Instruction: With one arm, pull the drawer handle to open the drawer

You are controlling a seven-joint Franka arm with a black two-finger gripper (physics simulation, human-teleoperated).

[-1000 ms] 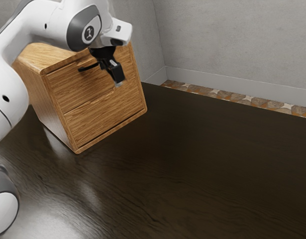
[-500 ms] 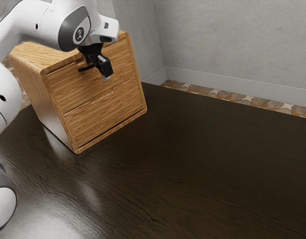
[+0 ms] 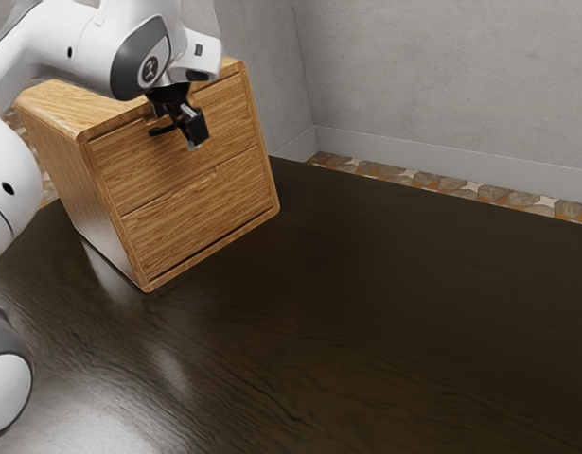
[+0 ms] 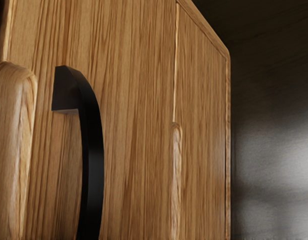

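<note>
Since a second ago, gripper (image 3: 188, 125) has travelled toward the exterior view's left and a little up, closing in on the front of the cabinet (image 3: 73, 104). Most of that travel is in the first half second; the last stretch is a small creep. Cabinet itself has not shifted.

Where things stand:
- Cabinet sits on the dark table (image 3: 366, 312), at the exterior view's left, turned so its front faces the open table.
- Upper drawer (image 3: 158, 170) reads as shut, its face level with the lower drawer (image 3: 201, 222) beneath it.
- Handle (image 3: 158, 130) is a black bar on the upper drawer. One end shows just to the exterior view's left of the gripper; the rest is covered by it.
- Wrist view has the handle (image 4: 91, 150) very close, a curved bar standing off the wood with a gap behind it.

Gripper state: it hangs right at the handle, but you cannot tell from these views whether it is spread or clamped, or whether it has hold of the bar.

What the next move turns on: the bar's long axis runs across the drawer face, side to side, and the gripper is at its middle part. You likely want the grip confirmed across the bar first. Then pull straight out from the face, square to that axis, toward the open table. A slanted pull could slip off or drag the whole cabinet.
</note>
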